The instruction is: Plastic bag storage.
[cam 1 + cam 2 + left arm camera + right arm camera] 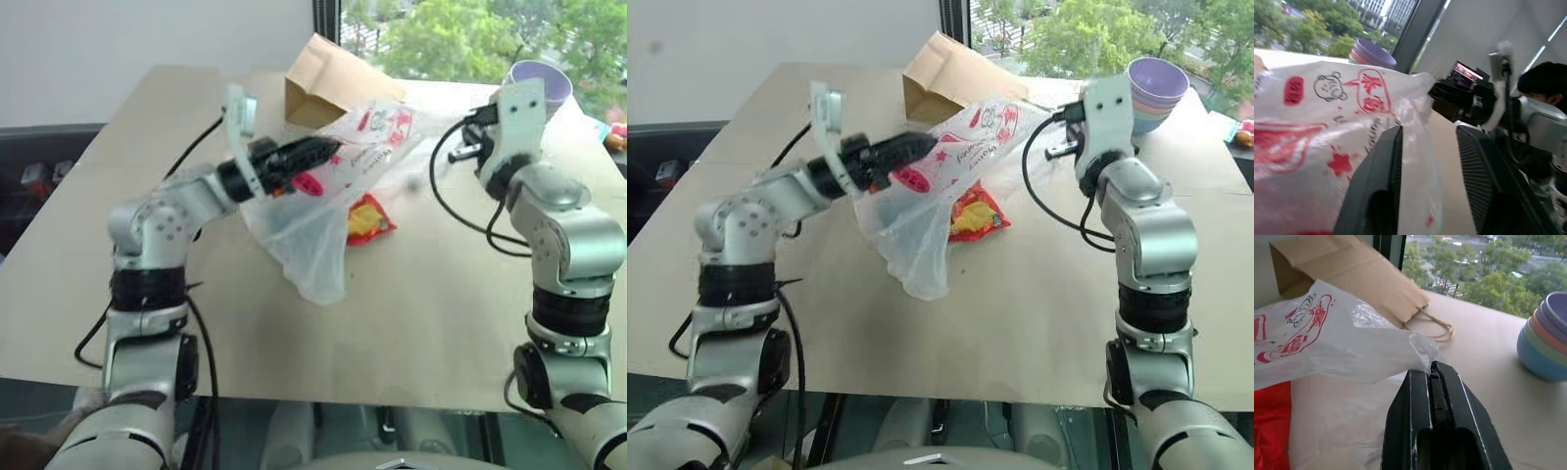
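Observation:
The plastic bag (313, 230), thin translucent white with red print, hangs off my right gripper above the table's middle, and its lower end droops to the tabletop. In the left wrist view my left gripper (1430, 132) stands open; the bag's film lies draped over one finger (1376, 186) and reaches into the gap. My right gripper (1432, 367) is shut with the bag's corner between its fingers. It hovers to the right of the bag, whose crumpled corner (1415, 345) ends between the tips.
A brown paper bag (328, 83) with handles lies at the far edge behind the plastic bag. A red snack packet (370, 217) sits on the table (441, 323) under the film. Stacked coloured bowls (1545, 340) stand far right. A person (1542, 83) is beside the table.

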